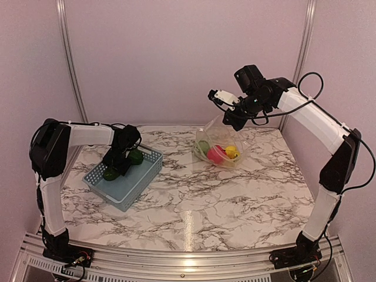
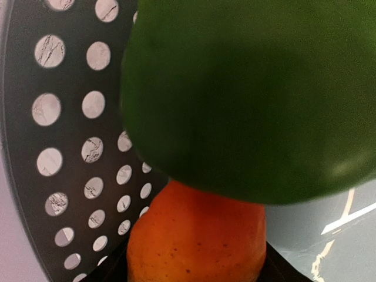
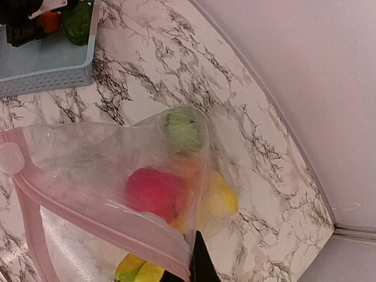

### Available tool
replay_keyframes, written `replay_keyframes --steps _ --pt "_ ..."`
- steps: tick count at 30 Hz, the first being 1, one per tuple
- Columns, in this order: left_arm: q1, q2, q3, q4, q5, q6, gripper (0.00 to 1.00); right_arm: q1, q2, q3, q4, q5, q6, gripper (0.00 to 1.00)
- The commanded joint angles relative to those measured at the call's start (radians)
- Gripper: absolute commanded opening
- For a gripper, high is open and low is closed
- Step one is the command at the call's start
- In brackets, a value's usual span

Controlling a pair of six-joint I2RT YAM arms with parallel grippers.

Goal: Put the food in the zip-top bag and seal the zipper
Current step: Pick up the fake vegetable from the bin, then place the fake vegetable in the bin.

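The left pincer (image 1: 120, 167) is down in the basket (image 1: 141, 181) at the left of the table (image 1: 194, 202). Its wrist view is filled by a green piece (image 2: 247, 100) with an orange piece (image 2: 197, 241) touching it from below. The jaws are apart and closing, but I cannot tell whether the two colours are one toy. From above, green shows on both sides of this pincer.

The right pincer (image 1: 228, 121) is together, clamped on the mouth edge of the bag (image 1: 218, 136) at the far right. It holds that edge lifted while the bag's bottom rests on the table. The zipper (image 3: 100, 221) runs pinkish along the open mouth, unsealed. Inside lie an apple (image 3: 154, 191), a melon (image 3: 183, 130) and a yellow fruit (image 3: 220, 200).

The step in hand looks like fetching another fruit from the basket.

- **Grip:** these toys are glossy and round, so the jaws should close across the widest part, squarely, or the piece will squirt out.
- **Lift:** raise it straight up until it is above the basket wall before swinging right.
- **Bag:** the right arm should hold steady, with the mouth turned toward the incoming fruit.
- **Release:** let go low inside the mouth, since a drop from high up could bounce off the thin plastic or tip the fruit already in.
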Motion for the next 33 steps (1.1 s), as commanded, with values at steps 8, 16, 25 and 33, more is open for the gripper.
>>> replay_keyframes --steps 8,16,25,33 --pt "-0.009 -0.099 0.029 -0.014 -0.004 -0.056 0.52 0.01 -0.024 -0.005 -0.012 0.012 -0.008 0.0" --pt "-0.106 -0.286 0.174 -0.039 0.152 -0.181 0.49 0.011 -0.011 0.008 -0.013 0.0 -0.007 0.0" --pt "-0.313 -0.378 0.27 0.163 0.196 -0.245 0.44 0.012 0.016 0.056 -0.019 -0.024 0.014 0.0" --pt "-0.404 -0.5 0.081 0.706 0.375 -0.36 0.38 0.019 0.041 0.123 -0.024 -0.036 0.047 0.0"
